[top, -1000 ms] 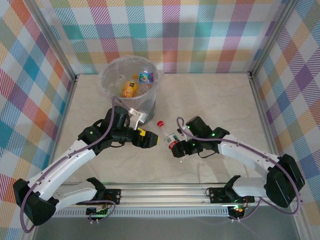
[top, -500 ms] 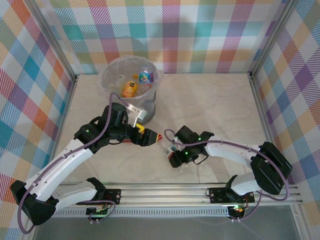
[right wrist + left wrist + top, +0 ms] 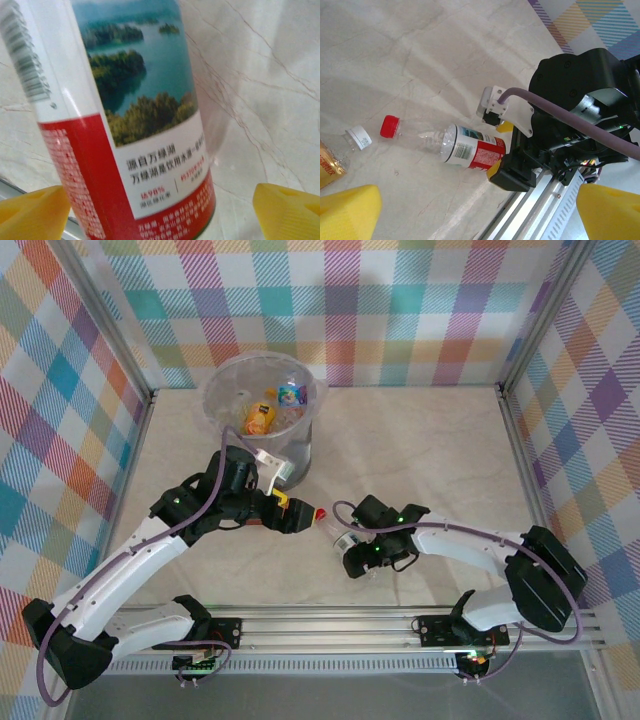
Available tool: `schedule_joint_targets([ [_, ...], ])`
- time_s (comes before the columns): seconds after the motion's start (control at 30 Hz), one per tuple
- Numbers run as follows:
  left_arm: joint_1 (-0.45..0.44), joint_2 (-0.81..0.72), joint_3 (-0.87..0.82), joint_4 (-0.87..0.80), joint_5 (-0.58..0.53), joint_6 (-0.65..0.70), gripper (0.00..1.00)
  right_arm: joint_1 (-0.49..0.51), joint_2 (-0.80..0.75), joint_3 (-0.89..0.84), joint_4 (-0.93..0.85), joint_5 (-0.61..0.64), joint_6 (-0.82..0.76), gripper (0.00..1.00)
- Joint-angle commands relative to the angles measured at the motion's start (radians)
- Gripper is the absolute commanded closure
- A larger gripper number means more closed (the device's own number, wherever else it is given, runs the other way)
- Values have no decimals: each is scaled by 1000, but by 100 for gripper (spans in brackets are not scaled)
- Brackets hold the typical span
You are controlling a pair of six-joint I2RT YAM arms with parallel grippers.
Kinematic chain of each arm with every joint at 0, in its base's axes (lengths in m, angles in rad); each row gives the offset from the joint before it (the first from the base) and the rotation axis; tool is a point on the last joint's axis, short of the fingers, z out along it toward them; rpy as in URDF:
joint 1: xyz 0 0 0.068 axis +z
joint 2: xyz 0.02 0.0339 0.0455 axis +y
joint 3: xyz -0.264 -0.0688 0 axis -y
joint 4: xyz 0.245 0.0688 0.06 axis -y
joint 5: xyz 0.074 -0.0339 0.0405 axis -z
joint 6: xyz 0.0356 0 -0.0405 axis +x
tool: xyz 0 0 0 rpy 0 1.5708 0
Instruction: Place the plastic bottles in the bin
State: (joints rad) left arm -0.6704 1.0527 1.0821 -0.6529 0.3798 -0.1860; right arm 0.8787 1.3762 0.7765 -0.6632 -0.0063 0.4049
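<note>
A clear plastic bottle [image 3: 335, 528] with a red cap and a red-and-white label [image 3: 472, 150] lies on its side on the table. My right gripper [image 3: 350, 548] stands open around its base end, and its yellow fingers [image 3: 287, 210] sit wide apart with a gap beside the label [image 3: 125, 125]. My left gripper [image 3: 295, 518] hovers open just left of the red cap [image 3: 390, 126]. A second bottle [image 3: 335, 157] with a white cap lies next to it. The bin [image 3: 225, 390] stands behind the left arm with several bottles [image 3: 258, 418] inside.
The aluminium rail [image 3: 330, 625] runs along the table's near edge, close in front of the right gripper. Checked walls enclose the table on three sides. Open marble table [image 3: 430, 460] lies to the right of the bin.
The right arm swung down with the red-capped bottle, tipped it onto the table, and its jaws opened off it. The left gripper shifted slightly and stayed open.
</note>
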Motion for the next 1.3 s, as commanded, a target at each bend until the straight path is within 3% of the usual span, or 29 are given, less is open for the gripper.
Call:
schedule_joint_targets([
  [0.0,-12,-8,17,-13,0,20,1,7,-28,-13,-93,46,59,1],
  [0.37,-14,13,7,10,38,82,0,-2,-95,-16,-231,210,237,0],
  [0.67,-58,115,19,68,21,101,0,-111,-196,-43,-254,261,272,0],
  [1.0,-124,354,61,103,-92,283,0,-196,-111,-67,-55,195,244,0],
  [1.27,-143,583,175,109,-84,381,0,-332,-77,-69,90,136,215,0],
])
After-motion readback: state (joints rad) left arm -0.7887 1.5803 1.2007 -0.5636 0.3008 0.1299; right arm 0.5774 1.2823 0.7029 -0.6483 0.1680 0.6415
